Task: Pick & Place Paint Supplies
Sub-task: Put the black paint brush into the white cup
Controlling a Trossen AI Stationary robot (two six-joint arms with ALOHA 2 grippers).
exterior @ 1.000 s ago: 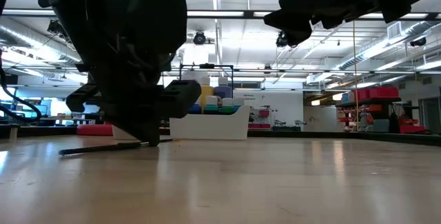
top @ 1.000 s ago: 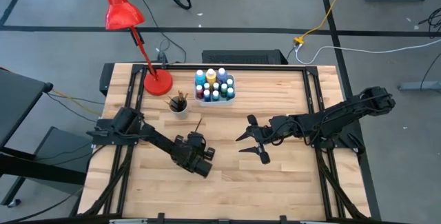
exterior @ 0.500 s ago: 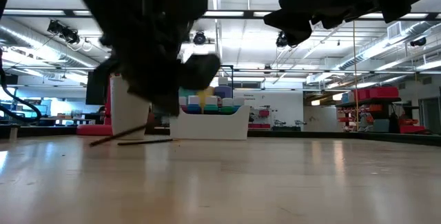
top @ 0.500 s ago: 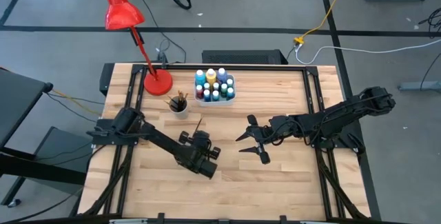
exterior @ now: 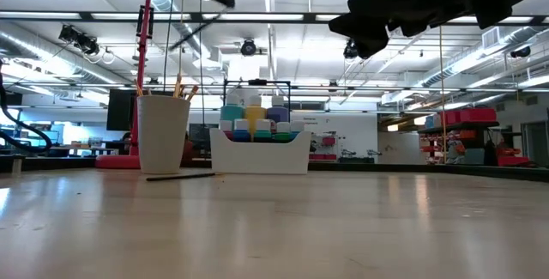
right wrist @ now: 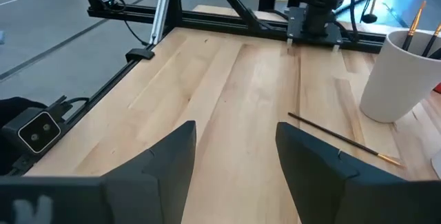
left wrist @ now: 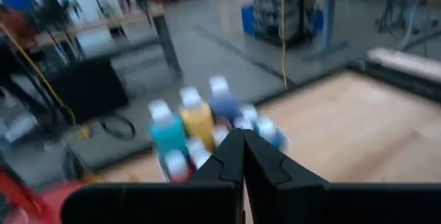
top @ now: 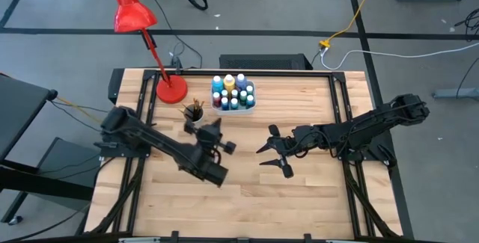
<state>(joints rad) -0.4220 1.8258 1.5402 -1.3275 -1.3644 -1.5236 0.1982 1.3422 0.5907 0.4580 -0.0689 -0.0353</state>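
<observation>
My left gripper hangs high over the table's middle, shut on a thin dark paintbrush that slants below it. A second paintbrush lies flat on the wood near a white cup that holds more brushes. Behind them, a white tray of small paint bottles stands at the far middle. In the left wrist view the bottles lie straight ahead of the shut fingers. My right gripper waits open, right of centre, above the table. My left gripper pinches the paintbrush between its two shut fingers; its own body hides which part of the brush it has. The brush is lifted clear of the table and slants out below the gripper.
A red desk lamp stands at the far left beside the cup. In the right wrist view, the lying brush and the cup are ahead of my right gripper. Bare wood lies toward the near edge.
My left gripper has shut and risen from the table top to well above it, tipping from pointing down toward level. The brush it holds tilted up at one end, then left the table. The other brush stayed flat.
</observation>
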